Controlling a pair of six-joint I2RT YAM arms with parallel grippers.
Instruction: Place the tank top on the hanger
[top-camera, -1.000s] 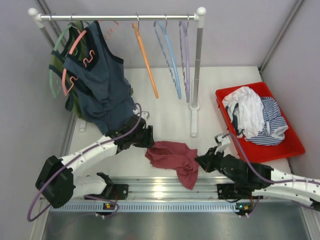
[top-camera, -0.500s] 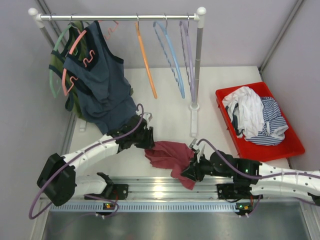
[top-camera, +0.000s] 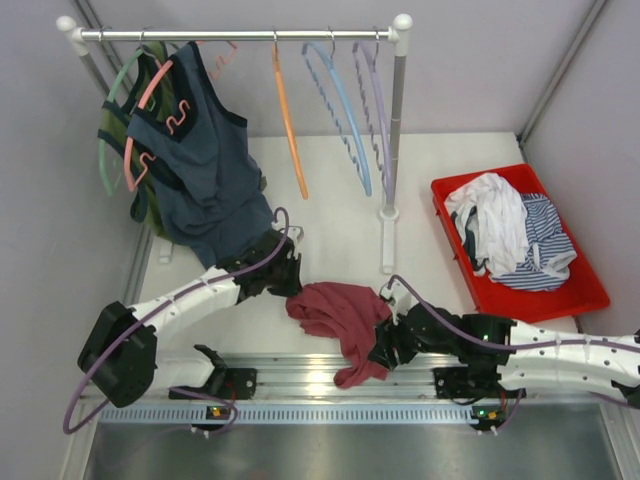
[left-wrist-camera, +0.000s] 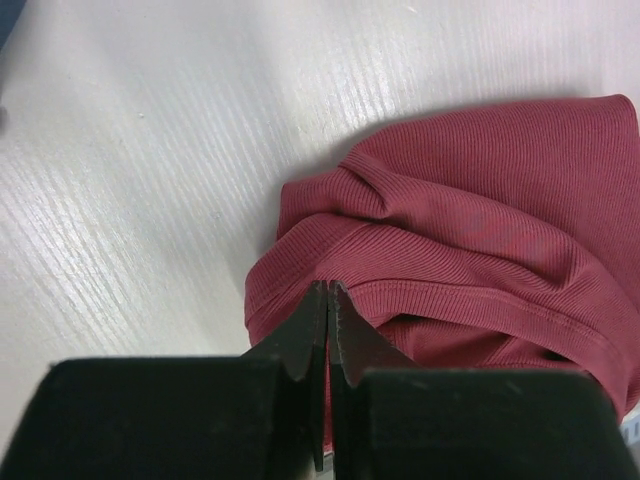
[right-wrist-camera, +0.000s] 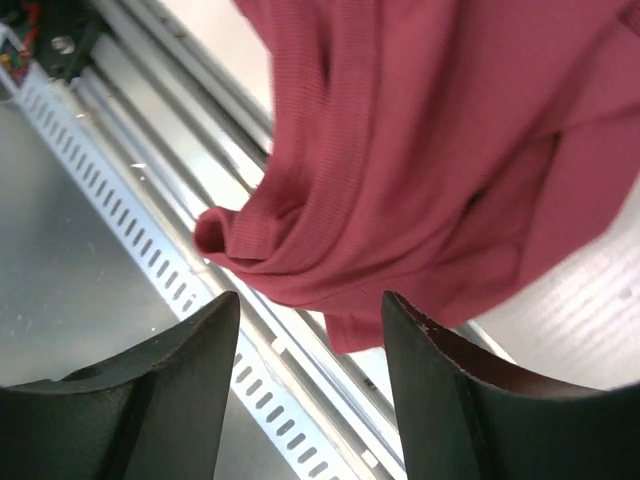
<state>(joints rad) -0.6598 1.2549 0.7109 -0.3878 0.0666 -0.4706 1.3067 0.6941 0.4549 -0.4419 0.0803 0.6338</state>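
no readable text, labels or numbers

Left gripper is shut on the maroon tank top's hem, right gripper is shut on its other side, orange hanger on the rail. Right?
Not quite. The right gripper is open, not shut: the right wrist view shows its fingers spread, the tank top just beyond them. The left gripper is shut on the hem, and the orange hanger hangs on the rail.

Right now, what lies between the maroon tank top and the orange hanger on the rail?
Only bare white table, as the top view shows. The tank top lies near the front edge; the hanger hangs from the rail behind.
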